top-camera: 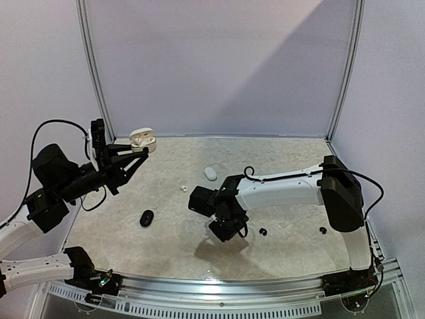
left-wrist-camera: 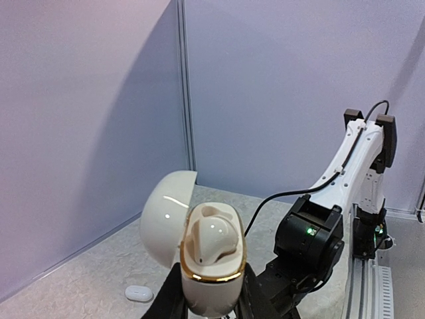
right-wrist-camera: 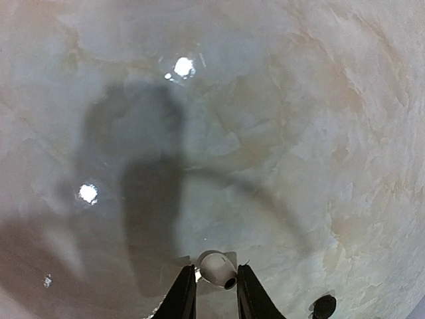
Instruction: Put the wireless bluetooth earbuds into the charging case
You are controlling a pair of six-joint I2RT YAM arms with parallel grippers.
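Observation:
My left gripper (top-camera: pixel 136 154) is raised at the far left and shut on a white charging case with a gold rim (top-camera: pixel 143 139). In the left wrist view the case (left-wrist-camera: pixel 211 282) stands upright between the gripper's (left-wrist-camera: pixel 211 304) fingers with its lid open. One white earbud (left-wrist-camera: pixel 212 240) sits in it. My right gripper (top-camera: pixel 226 229) points down at mid-table, close to the surface. In the right wrist view it (right-wrist-camera: pixel 214 271) is open around a white earbud (right-wrist-camera: pixel 216 267), not yet gripping it. Another white earbud (top-camera: pixel 183 189) lies on the table, and two black earbuds (top-camera: pixel 263 231) (top-camera: pixel 323 230) lie to the right.
A black closed case (top-camera: pixel 147 218) lies at the left front. A white closed case (top-camera: pixel 210 173) lies near the back middle, and it also shows in the left wrist view (left-wrist-camera: pixel 139 293). One black earbud (right-wrist-camera: pixel 324 306) lies just right of my right fingers. Walls enclose the table.

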